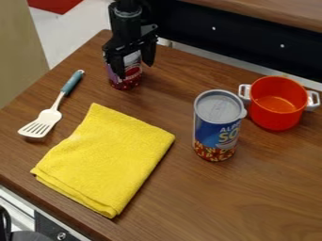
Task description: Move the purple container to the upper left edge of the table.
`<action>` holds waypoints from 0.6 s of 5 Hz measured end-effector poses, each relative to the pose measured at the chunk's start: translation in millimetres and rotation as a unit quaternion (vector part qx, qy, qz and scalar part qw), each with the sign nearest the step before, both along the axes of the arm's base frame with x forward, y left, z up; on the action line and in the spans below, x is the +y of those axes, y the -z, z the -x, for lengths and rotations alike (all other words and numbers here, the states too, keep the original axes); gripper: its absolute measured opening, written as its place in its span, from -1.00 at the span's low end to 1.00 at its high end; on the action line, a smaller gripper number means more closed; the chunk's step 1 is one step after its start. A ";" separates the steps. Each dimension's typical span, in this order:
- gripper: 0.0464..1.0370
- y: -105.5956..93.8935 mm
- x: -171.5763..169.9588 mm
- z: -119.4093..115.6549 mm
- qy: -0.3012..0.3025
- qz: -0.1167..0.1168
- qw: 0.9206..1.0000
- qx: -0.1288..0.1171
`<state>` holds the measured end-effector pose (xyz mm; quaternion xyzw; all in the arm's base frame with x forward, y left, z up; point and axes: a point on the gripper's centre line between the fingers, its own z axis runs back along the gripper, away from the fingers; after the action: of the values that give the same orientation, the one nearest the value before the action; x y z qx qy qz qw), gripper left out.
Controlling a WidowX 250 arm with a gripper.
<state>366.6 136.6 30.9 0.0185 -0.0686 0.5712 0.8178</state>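
Observation:
The black gripper (134, 61) hangs down over the table's upper left part, at the top of the purple container (125, 79). This container is a can with a purple and red printed side and a whitish area higher up. It stands upright on the wooden table (252, 193), close to the table's upper left edge. The gripper covers the can's top and part of its side.
A white slotted spatula (45, 120) with a teal handle lies left of the can. Below is a folded yellow cloth (107, 160). A blue-labelled can (217, 127) stands right of centre, beside an orange pot (275, 106) with grey handles.

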 end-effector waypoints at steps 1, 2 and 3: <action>0.92 -15.1 -11.0 -0.1 0.016 -0.002 1.000 -0.014; 0.92 -26.0 -22.9 4.2 0.029 0.012 0.999 -0.024; 0.92 -27.4 -42.7 13.1 0.051 0.012 0.999 -0.015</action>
<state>353.5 93.8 58.3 -0.0039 -0.0748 0.5301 0.8446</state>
